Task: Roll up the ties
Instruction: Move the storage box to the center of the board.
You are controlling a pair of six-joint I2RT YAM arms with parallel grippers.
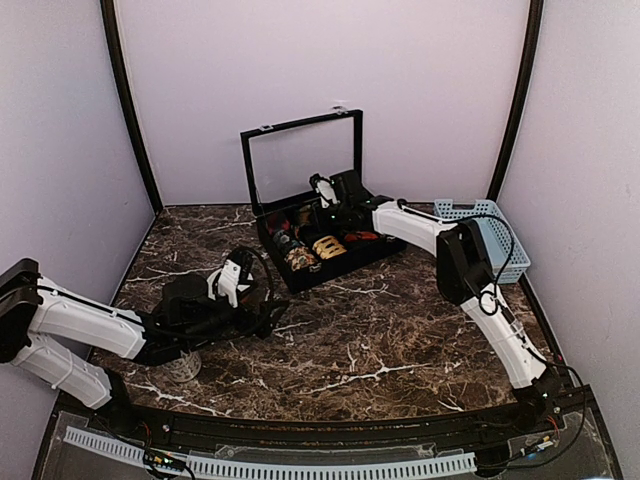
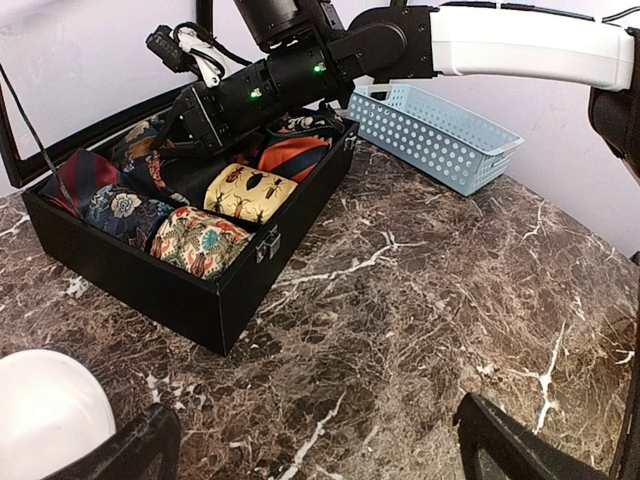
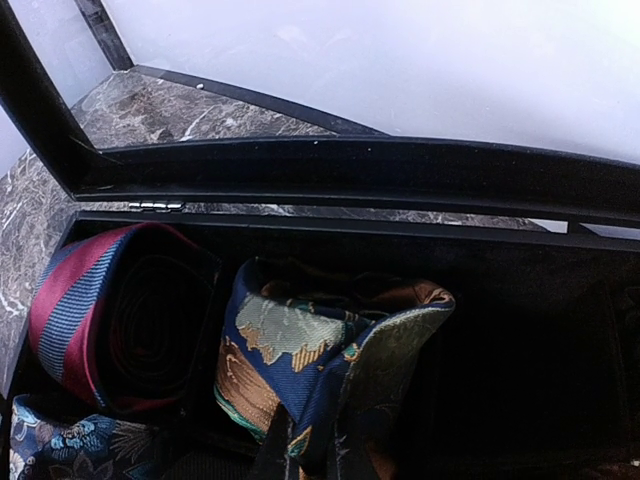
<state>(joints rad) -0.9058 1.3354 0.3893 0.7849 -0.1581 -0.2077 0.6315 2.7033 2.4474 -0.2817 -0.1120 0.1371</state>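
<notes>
- The left pincer (image 2: 315, 445) hovers low over the table (image 1: 400, 340), left of the black box (image 2: 180, 300). Its two fingers are spread wide with nothing between them.
- The box stands at the middle back of the table, its framed lid (image 1: 300, 122) propped upright behind it.
- At the box's left end a red-and-blue striped roll (image 3: 70, 310) lies in the back corner, with a blue floral roll (image 2: 125, 208) just in front of it.
- A green-and-orange roll (image 2: 200, 242) sits against the front wall. A cream roll printed with insects (image 2: 250, 192) touches it on the right.
- The tie (image 3: 320, 350), dark blue with gold and green patches, lies in the back row just right of the striped roll. It is loosely bunched, not coiled tight.
- The right pincer (image 2: 178, 125) reaches down into the box over this tie. Its fingertips are down among the fabric, closed on it.
- A red-orange coil (image 2: 295, 155) lies in the front row, right of the cream roll.
- A pale blue perforated basket (image 2: 430, 140) stands right of the box, apart from it.
</notes>
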